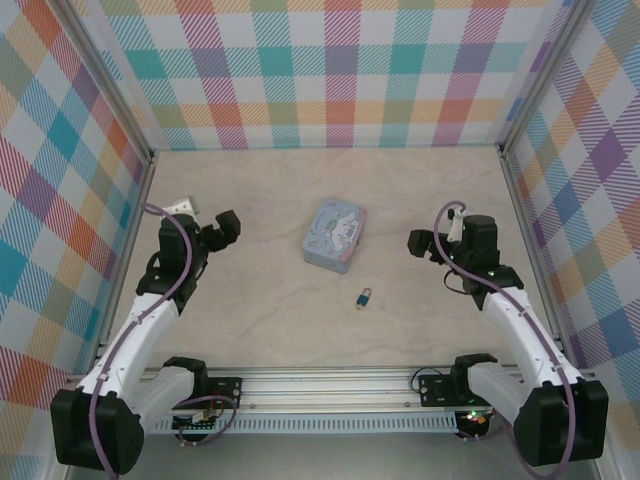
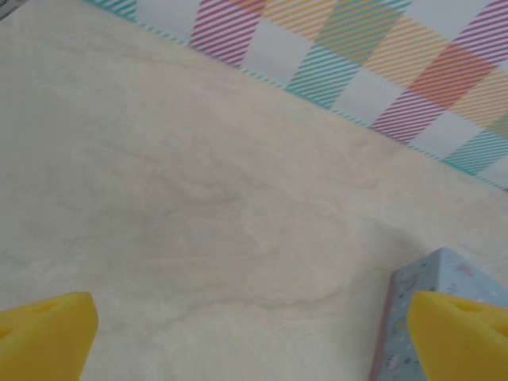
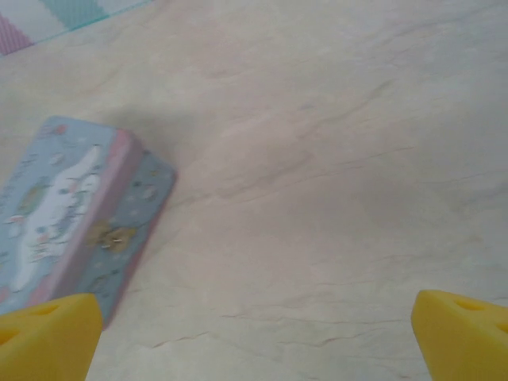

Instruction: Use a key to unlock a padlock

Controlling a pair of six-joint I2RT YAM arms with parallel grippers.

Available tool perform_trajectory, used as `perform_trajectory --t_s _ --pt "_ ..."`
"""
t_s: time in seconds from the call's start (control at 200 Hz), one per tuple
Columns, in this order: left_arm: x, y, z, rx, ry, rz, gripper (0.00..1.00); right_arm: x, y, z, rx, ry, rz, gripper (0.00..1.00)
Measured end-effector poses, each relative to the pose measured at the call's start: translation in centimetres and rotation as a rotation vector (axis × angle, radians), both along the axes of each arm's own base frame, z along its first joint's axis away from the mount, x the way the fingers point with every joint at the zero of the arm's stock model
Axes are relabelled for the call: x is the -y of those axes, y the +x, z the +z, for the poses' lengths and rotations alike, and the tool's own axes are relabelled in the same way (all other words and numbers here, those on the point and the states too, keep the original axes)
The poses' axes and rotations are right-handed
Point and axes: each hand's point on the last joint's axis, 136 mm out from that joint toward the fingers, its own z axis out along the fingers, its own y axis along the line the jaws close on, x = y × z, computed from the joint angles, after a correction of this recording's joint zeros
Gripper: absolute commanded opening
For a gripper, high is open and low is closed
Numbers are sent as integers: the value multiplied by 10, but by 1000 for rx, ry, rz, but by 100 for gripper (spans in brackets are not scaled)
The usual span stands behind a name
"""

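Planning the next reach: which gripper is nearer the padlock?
Right. The right gripper is a little beyond the padlock and to its right; the left gripper is much farther off to its left, past the tin.

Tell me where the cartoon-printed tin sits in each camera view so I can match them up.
Top external: tin at picture centre, just above the padlock.
Left wrist: tin corner at bottom right, beside a yellow finger.
Right wrist: tin at left edge, above a yellow finger.
Shared landmark: the plaid wall beyond the tin.
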Motion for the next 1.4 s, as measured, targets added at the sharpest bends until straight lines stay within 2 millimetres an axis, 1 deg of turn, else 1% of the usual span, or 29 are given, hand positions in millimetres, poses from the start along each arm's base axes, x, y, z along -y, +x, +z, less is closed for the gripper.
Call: perform_trajectory --t_s 0.075,0.13,0.225,0.265,0.34,0.445,0.52,0.58,0.665,0.76,0.82,0.88,0.99,1.105,1.235,1.405 --pt "-8 -7 -18 -29 11 29 100 12 0 -20 16 -46 -28 100" --pt "-13 -11 -30 -53 22 49 100 22 -2 -41 12 -85 -43 100" --pt "-19 -12 -39 -77 44 72 100 35 -2 -72 -24 -124 -59 100" --pt "-21 -12 -42 -83 55 83 100 39 -1 -80 -30 -136 -63 100" --pt "-26 -11 -49 -108 85 101 100 44 5 -87 -12 -150 -66 100" --pt "-32 -11 -64 -126 114 122 100 44 17 -83 58 -155 -57 100" --pt "-38 -18 -82 -160 135 144 100 43 26 -75 122 -150 -56 100" --pt "-42 -21 -89 -176 157 157 100 42 34 -69 169 -147 -51 99" --pt "-45 -20 -88 -167 180 166 100 40 43 -63 224 -145 -40 100" --pt "-47 -14 -85 -144 203 167 100 37 51 -64 257 -149 -16 100" --pt "-46 -10 -86 -139 219 157 100 35 57 -69 272 -154 -3 100" --pt "-46 -7 -89 -136 231 147 100 33 61 -78 274 -153 13 100" --pt "-43 -5 -101 -144 253 119 100 31 62 -90 260 -153 25 100" --pt "-40 -2 -111 -144 267 92 100 31 69 -84 266 -155 25 100" --pt "-36 7 -112 -98 278 62 100 31 81 -68 305 -156 22 99" --pt "-26 19 -116 -48 305 -5 100 31 81 -70 297 -156 22 100"
